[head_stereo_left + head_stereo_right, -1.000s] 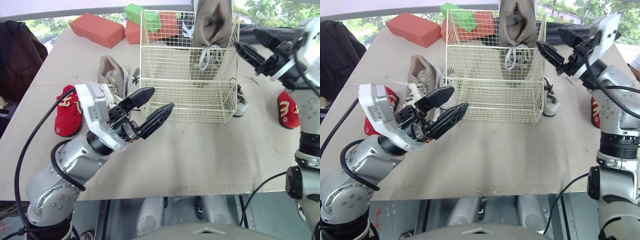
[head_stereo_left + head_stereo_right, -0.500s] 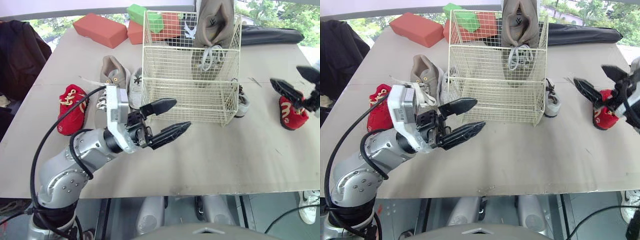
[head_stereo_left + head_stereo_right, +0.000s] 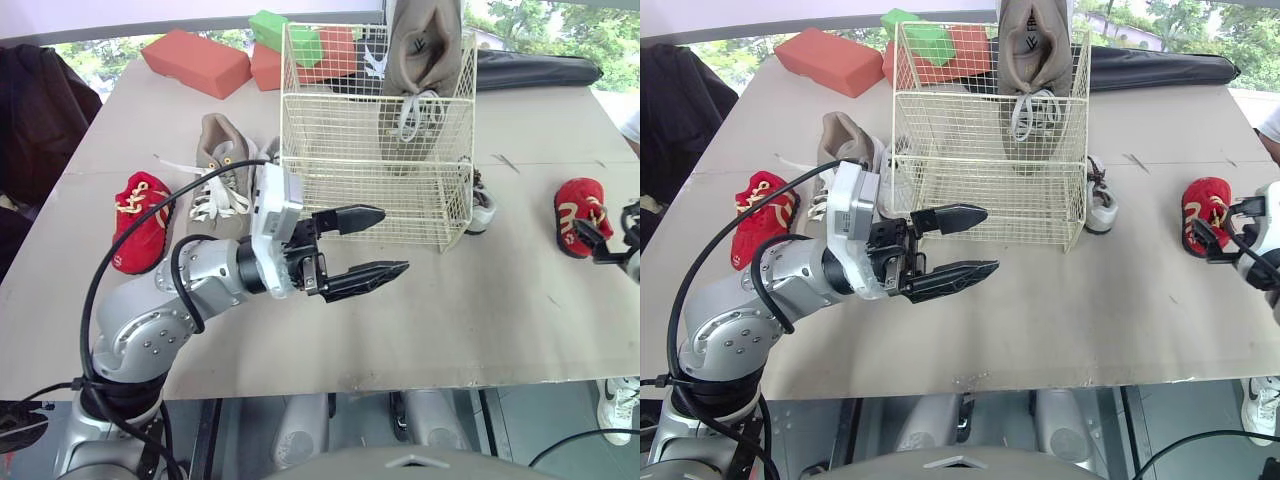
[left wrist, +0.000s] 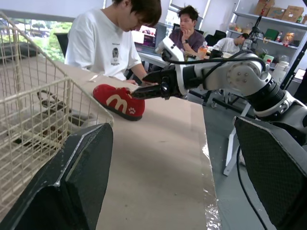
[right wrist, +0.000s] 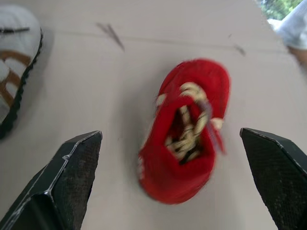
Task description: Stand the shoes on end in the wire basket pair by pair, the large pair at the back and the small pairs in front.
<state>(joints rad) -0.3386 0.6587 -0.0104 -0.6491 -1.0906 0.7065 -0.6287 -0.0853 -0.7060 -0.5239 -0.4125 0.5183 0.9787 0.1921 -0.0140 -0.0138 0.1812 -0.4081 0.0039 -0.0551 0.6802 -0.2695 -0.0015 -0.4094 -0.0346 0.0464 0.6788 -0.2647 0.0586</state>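
where basket (image 3: pixel 980 205) blocks, white shoe (image 3: pixel 1102 208) half hidden

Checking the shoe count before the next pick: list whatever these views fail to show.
- Right white shoe: head views, only its left edge behind the mesh of the wire basket.
- Left white shoe: head views, the left arm covers its near end.
- Standing tan shoe: head views, upper end cut by the top edge.
- Right gripper: head views, mostly cut off by the right edge.
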